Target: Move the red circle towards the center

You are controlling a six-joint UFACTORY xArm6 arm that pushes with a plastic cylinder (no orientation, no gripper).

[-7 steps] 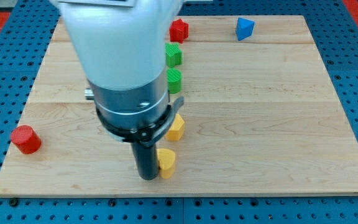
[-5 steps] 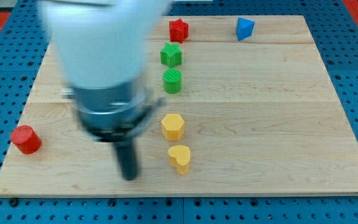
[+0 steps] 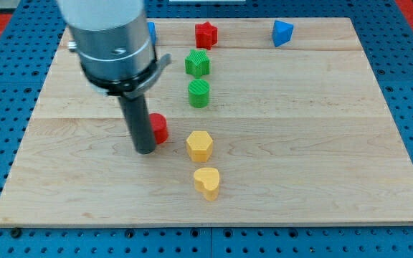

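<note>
The red circle (image 3: 159, 128) sits on the wooden board (image 3: 300, 129) a little toward the view's left of the board's middle, roughly midway between the top and bottom edges, and only its right part shows, because the dark rod stands in front of the rest. My tip (image 3: 144, 150) rests on the board just at the circle's left and slightly nearer the bottom edge, and it appears to touch the circle, though the contact itself is hidden. There are no jaws on this arm (it ends in the plain rod), so nothing is gripped.

Just beside the circle on its right, and a bit lower, lies the yellow hexagon (image 3: 200, 145), close but apart from it. Below that, nearer the bottom edge, is the yellow heart (image 3: 207, 182). Above the hexagon stand the green cylinder (image 3: 199, 93) and, higher, a second green block (image 3: 198, 63) with a ribbed top whose shape I cannot settle. Near the top edge, a red star-like block (image 3: 206, 34) sits around the middle, a blue block (image 3: 282, 32) lies toward the top right corner, and a sliver of another blue block (image 3: 151, 31) peeks out from behind the arm's grey body. No writing or labels can be read anywhere.
</note>
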